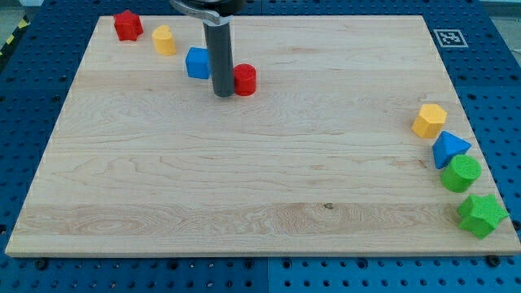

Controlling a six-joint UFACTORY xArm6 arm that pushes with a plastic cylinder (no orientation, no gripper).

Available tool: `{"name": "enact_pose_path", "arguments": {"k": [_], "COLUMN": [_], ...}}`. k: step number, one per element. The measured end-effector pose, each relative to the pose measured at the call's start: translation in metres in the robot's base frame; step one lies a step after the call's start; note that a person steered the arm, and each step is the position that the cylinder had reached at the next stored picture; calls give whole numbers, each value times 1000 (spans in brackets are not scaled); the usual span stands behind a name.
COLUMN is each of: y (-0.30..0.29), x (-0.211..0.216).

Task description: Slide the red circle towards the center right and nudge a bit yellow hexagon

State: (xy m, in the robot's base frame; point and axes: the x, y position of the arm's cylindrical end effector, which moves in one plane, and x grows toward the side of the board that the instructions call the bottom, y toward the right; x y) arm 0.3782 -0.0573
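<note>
Eight small coloured blocks are being shown on a pale wooden surface (244,187). My tip (222,94), the end of a dark rod, is being held touching the left side of the red circle block (245,80), between it and a blue block (197,63) of unclear shape. No fingers are fitted, so nothing is being grasped. The yellow hexagon block (428,120) is sitting well apart at the view's right edge. A steady push rightward and slightly downward, kept centred behind the circle, is judged best. The arm above the rod is being cut off at the view's top.
</note>
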Motion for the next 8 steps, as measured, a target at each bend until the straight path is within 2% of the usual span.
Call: {"name": "enact_pose_path", "arguments": {"k": [2, 3, 5, 8], "y": [-3, -4, 32, 56], "x": [-8, -33, -19, -6]}}
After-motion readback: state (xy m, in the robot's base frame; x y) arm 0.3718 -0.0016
